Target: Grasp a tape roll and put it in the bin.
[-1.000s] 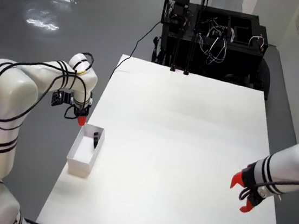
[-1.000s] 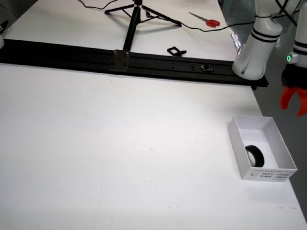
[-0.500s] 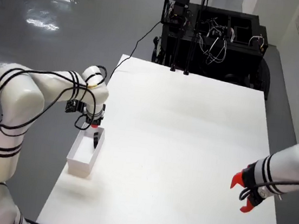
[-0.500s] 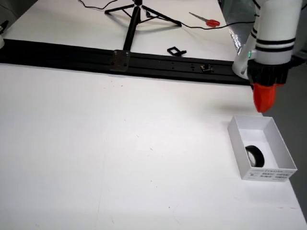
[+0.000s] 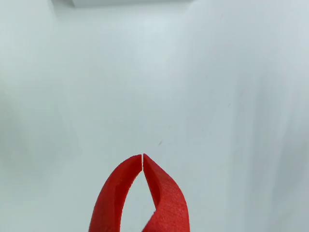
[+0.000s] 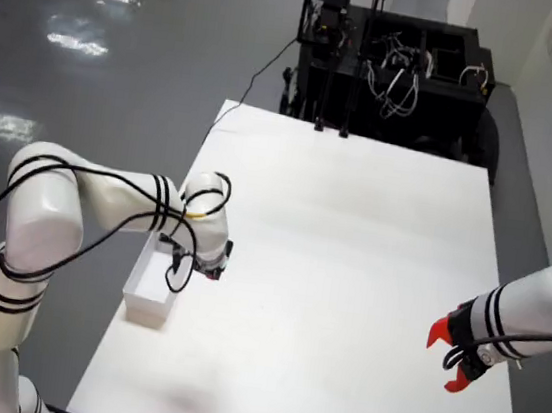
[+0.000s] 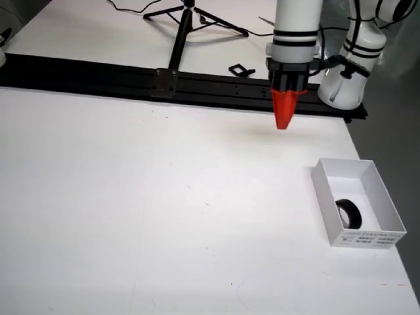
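Note:
The black tape roll (image 7: 348, 213) lies inside the small white bin (image 7: 365, 238) near the table's right edge in the side view. My gripper (image 7: 283, 122) hangs over the table to the left of the bin and further back, its red fingers pressed together with nothing between them. In the view that rides on the gripper, the gripper (image 5: 142, 156) has its tips touching above bare white table, and a strip of the bin (image 5: 120, 2) shows at the top edge. In the view from above, the gripper (image 6: 214, 271) sits just right of the bin (image 6: 146, 307); my arm hides the roll there.
A black rail (image 7: 131, 80) runs along the far table edge in the side view, with a tripod (image 7: 187, 20) and red-handled scissors (image 7: 283, 28) behind it and a white arm base (image 7: 345, 82) on its right end. In the view from above, a second arm's red gripper (image 6: 447, 357) hangs still at the right.
My gripper went from open beside the bin's far side to shut. It then swung away from the bin, leftward in the side view, out over the table. The roll stayed in the bin.

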{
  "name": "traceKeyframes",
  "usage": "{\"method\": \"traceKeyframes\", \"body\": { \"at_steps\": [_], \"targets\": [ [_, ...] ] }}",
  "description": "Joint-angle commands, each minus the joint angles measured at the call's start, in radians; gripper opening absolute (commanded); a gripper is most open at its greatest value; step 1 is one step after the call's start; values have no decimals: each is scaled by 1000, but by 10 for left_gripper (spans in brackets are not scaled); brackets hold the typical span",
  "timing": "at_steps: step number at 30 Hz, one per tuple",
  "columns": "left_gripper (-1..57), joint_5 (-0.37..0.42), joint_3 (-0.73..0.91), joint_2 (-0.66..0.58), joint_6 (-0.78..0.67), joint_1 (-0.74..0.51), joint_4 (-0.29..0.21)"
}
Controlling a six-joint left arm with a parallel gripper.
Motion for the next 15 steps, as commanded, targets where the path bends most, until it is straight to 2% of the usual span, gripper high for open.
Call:
{"method": "traceKeyframes", "body": {
  "at_steps": [1,15],
  "targets": [
    [-4,-18,-27,-67,-33,-336,-16],
    [-4,29,-27,-151,-16,-448,-21]
  ]
}}
